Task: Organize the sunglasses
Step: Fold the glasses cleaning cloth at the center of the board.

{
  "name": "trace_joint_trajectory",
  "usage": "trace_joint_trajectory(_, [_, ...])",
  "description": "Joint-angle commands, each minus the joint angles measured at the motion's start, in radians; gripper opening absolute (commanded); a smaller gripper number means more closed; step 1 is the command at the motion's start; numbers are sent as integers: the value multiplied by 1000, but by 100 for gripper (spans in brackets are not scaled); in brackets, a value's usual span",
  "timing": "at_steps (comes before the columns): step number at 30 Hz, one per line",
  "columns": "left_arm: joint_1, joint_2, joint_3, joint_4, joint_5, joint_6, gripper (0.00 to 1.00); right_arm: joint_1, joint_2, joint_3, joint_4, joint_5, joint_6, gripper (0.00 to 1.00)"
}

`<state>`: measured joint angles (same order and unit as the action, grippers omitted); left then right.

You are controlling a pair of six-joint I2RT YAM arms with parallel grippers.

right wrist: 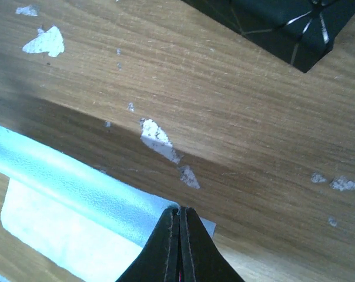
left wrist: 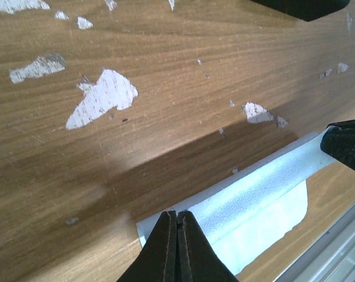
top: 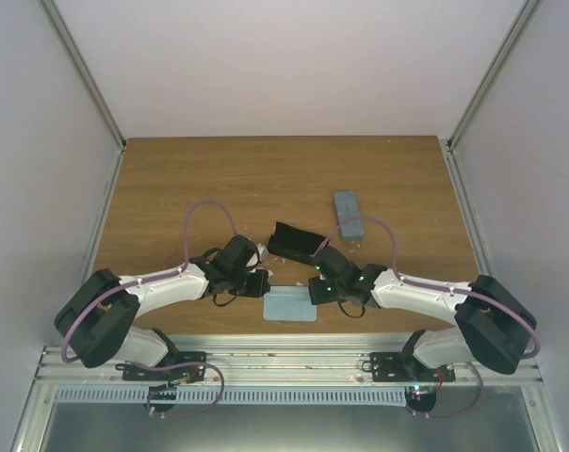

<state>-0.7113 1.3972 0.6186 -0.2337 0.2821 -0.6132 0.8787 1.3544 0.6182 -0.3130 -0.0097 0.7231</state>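
Note:
No sunglasses show in any view. A light blue cloth point(top: 291, 307) lies near the table's front edge between my two grippers. My left gripper point(top: 263, 283) is shut on the cloth's left far corner point(left wrist: 166, 226). My right gripper point(top: 315, 290) is shut on its right far corner point(right wrist: 195, 218). The far edge of the cloth is raised into a ridge between them, seen in the left wrist view point(left wrist: 254, 194) and the right wrist view point(right wrist: 66, 170). A black case point(top: 294, 243) lies just behind the cloth. It also shows in the right wrist view point(right wrist: 271, 23).
A blue-grey oblong case point(top: 349, 215) lies behind and right of the black case. The wooden tabletop point(top: 219, 179) has white chipped patches point(left wrist: 104, 97). A metal rail point(top: 284, 363) runs along the near edge. White walls enclose the table.

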Motion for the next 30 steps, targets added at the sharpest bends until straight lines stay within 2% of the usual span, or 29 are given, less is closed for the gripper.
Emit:
trace_joint_trajectory(1, [4, -39, -27, 36, 32, 2, 0, -5, -37, -25, 24, -45, 7, 1])
trace_joint_trajectory(24, [4, -38, -111, 121, 112, -48, 0, -3, -11, -62, 40, -111, 3, 1])
trace_joint_trajectory(27, [4, -29, -115, 134, 133, -54, 6, -2, -13, -65, 41, -128, -1, 2])
trace_joint_trajectory(30, [4, -26, -127, 150, 163, -59, 17, 0, -30, -81, 61, -166, -8, 11])
